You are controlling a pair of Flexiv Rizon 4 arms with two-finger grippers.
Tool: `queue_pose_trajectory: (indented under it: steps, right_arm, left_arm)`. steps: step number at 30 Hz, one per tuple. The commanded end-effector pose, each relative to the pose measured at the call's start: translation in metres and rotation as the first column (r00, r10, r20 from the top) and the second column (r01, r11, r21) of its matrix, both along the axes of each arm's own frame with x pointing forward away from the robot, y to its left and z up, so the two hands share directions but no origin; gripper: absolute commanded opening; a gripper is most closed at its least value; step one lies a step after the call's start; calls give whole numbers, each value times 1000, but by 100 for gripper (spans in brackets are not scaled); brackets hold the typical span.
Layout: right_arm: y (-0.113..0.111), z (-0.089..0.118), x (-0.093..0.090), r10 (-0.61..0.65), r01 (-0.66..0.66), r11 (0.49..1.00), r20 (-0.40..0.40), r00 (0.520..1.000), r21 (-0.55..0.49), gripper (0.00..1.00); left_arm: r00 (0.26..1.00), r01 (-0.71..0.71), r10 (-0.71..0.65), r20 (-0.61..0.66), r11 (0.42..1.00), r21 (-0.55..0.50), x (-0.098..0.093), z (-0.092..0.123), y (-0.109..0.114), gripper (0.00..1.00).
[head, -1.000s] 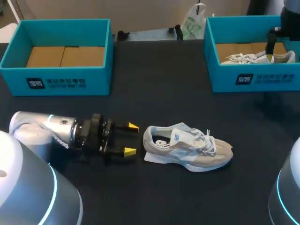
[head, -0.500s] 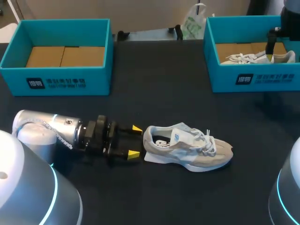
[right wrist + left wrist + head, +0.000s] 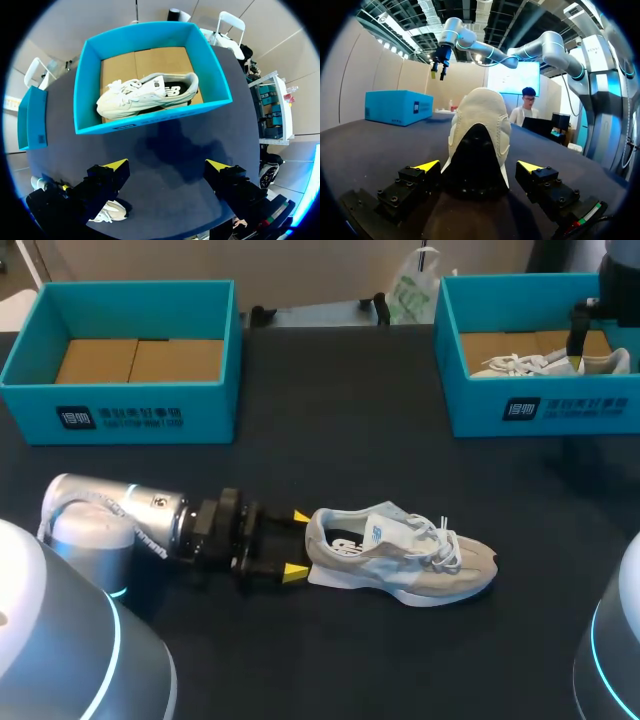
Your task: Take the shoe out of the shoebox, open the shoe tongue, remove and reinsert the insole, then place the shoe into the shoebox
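A beige and white shoe (image 3: 405, 555) lies on its sole on the dark table, toe to the right. My left gripper (image 3: 297, 544) lies low at its heel, open, its yellow tips on either side of the heel. In the left wrist view the heel (image 3: 477, 145) stands between the open fingers (image 3: 427, 166) with a gap on each side. My right gripper (image 3: 168, 165) hangs open and empty high above the right shoebox (image 3: 150, 119), which holds a second white shoe (image 3: 150, 94). The right arm (image 3: 585, 325) enters at the far right corner.
An open teal shoebox (image 3: 130, 405) with a bare cardboard floor stands at the back left. The right shoebox (image 3: 540, 410) stands at the back right. A plastic bag (image 3: 412, 290) sits beyond the table's far edge.
My left gripper has slid right along the table until its tips flank the shoe's heel. The shoe and the right arm have not moved.
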State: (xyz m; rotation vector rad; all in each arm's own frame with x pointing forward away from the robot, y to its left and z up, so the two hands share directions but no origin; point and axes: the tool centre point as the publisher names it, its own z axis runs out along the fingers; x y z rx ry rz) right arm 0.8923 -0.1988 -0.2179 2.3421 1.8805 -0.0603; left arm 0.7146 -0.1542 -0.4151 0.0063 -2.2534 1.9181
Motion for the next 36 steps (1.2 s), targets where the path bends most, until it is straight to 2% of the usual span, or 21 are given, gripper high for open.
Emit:
queue_pose_trajectory:
  steps: [1, 14, 36]
  right_arm:
    - [0, 0, -1, 0, 0, 1000, 2, 1000, 1, 100]
    - [0, 0, -1, 0, 0, 1000, 2, 1000, 1, 100]
    - [0, 0, -1, 0, 0, 1000, 2, 1000, 1, 100]
  left_arm:
    - [1000, 3, -3, 3, 1000, 5, 3, -2, -6, 100]
    - [1000, 28, -28, 13, 999, 22, 0, -4, -19, 100]
    - [999, 34, -34, 14, 999, 13, 7, -8, -29, 100]
